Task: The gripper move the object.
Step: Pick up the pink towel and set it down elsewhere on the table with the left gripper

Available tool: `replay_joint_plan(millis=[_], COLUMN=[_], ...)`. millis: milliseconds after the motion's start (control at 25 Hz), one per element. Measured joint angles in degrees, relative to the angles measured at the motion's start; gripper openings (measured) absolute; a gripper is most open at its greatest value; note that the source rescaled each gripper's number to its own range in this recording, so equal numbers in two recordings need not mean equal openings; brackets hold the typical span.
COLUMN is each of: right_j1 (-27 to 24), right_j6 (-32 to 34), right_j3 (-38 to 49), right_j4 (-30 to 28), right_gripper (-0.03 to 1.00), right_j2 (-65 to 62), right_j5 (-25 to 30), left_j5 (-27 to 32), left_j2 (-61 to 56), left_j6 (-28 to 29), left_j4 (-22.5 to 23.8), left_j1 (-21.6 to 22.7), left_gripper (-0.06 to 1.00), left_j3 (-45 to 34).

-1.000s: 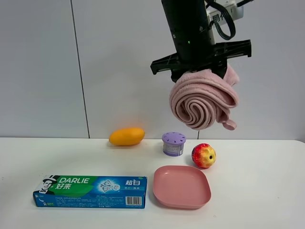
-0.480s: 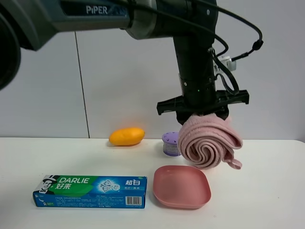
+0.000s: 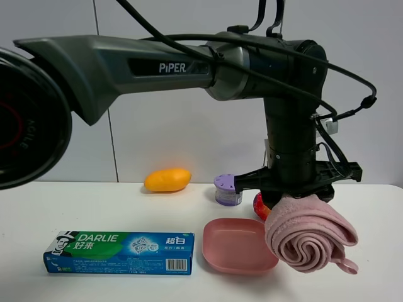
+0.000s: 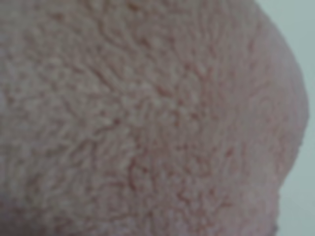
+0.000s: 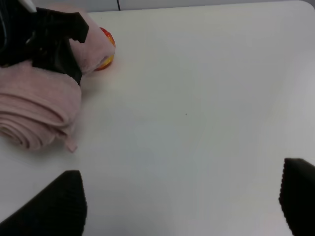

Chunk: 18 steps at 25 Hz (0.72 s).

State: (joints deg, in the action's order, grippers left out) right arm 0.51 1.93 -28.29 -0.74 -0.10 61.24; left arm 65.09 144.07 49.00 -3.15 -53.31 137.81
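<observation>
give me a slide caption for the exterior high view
PiPER arm's left gripper holds the rolled pink towel low beside the pink plate

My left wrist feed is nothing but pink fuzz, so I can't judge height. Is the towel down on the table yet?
Observer: The towel hangs from the left gripper, low over the table just right of the pink plate. I can't tell whether it touches.
Operator: Anything close to it that I might bump?
Observer: The apple sits right behind the towel, toward the wall, partly hidden by it.
Operator: Is the other arm in the way?
Observer: No. The right gripper is open and well apart from the towel.
</observation>
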Motion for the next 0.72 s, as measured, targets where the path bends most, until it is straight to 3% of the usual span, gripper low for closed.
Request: replay_joint_plan(millis=[200, 360, 720], right_j1=[0.0, 0.0, 0.0], right_j6=[0.0, 0.0, 0.0], right_j3=[0.0, 0.0, 0.0], right_j4=[0.0, 0.0, 0.0], right_gripper=[1.0, 1.0, 1.0], right_j2=[0.0, 0.0, 0.0], right_j5=[0.0, 0.0, 0.0], left_j5=[-9.75, -14.39, -16.39], left_j2=[0.17, 0.38, 5.34], left_j6=[2.71, 1.15, -1.3], left_j4=[-0.43, -2.93, -6.79], left_j1=[0.05, -0.15, -0.36], left_gripper=[0.0, 0.0, 0.0], left_j3=[0.0, 0.0, 0.0])
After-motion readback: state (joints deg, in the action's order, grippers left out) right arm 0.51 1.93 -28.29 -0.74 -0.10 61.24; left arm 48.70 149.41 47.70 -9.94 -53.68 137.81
